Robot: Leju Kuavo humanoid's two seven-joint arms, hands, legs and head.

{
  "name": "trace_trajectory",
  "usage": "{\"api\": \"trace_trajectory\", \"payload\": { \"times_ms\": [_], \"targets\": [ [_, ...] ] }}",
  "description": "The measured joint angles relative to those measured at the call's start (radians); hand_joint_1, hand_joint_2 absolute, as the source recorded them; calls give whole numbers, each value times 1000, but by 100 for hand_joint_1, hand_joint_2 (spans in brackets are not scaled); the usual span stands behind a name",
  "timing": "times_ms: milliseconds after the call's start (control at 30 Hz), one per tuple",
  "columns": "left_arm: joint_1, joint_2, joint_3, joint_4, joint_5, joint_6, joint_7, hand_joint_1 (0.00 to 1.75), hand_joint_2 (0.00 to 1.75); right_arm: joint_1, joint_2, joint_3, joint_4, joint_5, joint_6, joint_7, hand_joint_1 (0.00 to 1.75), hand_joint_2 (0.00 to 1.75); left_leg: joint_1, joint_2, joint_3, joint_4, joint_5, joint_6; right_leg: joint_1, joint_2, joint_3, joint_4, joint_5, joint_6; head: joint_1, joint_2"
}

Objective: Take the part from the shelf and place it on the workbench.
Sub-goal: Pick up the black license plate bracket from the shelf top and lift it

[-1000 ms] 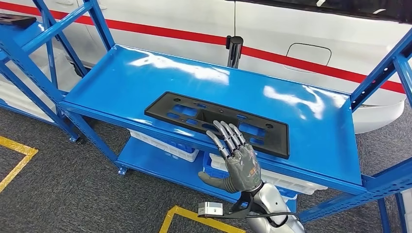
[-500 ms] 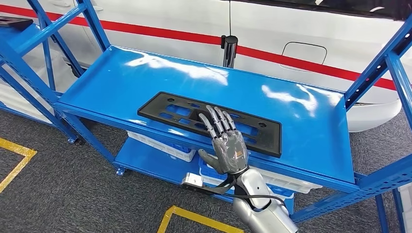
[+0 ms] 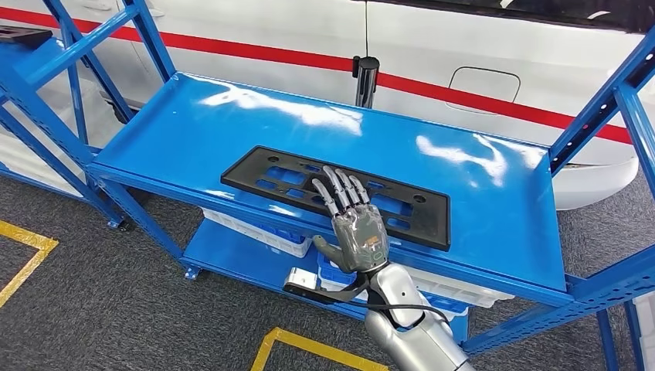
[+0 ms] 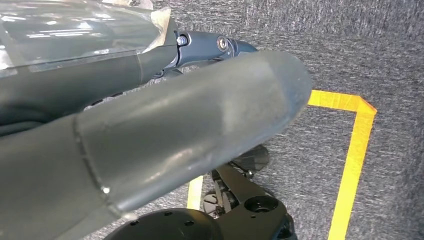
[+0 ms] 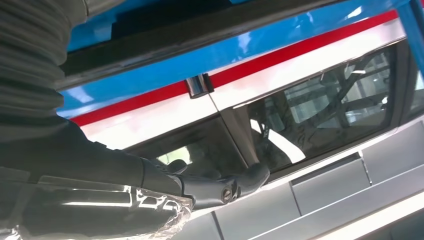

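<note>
shelf: I have the blue steel shelf [image 3: 193, 131] ahead and below me, glossy paint with bright glare, a raised lip round its top deck, angled uprights at both ends; a white car body stands behind it, beyond a red barrier belt

part: the black part [image 3: 263, 174] lies flat on the top deck, close along the front edge and about midway between the left end and the right; it is a long, thin, matte plate, plastic by the look of it, pierced with rectangular slots and small round holes through which the blue shows

axis: its long side runs along the front edge, left to right, so it lies crosswise to my reach

right hand: my right hand [image 3: 354, 224] comes up over the front edge with fingers spread and straight, fingertips lying over the middle of the part; I can't tell whether they press on it, and nothing is gripped

left hand: my left hand [image 4: 150, 135] hangs low over grey carpet with yellow floor tape; I cannot tell how its fingers lie

nearer arm: the right by far

next move, as I judge it: fingers over the far long edge, thumb under the near one, since a flat plate gives little to grab
</note>
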Motion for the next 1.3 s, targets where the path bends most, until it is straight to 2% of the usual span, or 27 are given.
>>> {"api": "trace_trajectory", "payload": {
  "times_ms": [600,1300],
  "targets": [
    [-45,-8,-7,0,-60,-29,44,0,0,-98,39,-41,184,133,0,178,0,175,0,0,0,0,0,0,0,0,0,0,0,0,0,0],
    [-61,-26,-7,-1,-44,-13,76,0,0,-297,168,-46,485,168,17,189,0,175,0,0,0,0,0,0,0,0,0,0,0,0,0,0]
  ]
}}
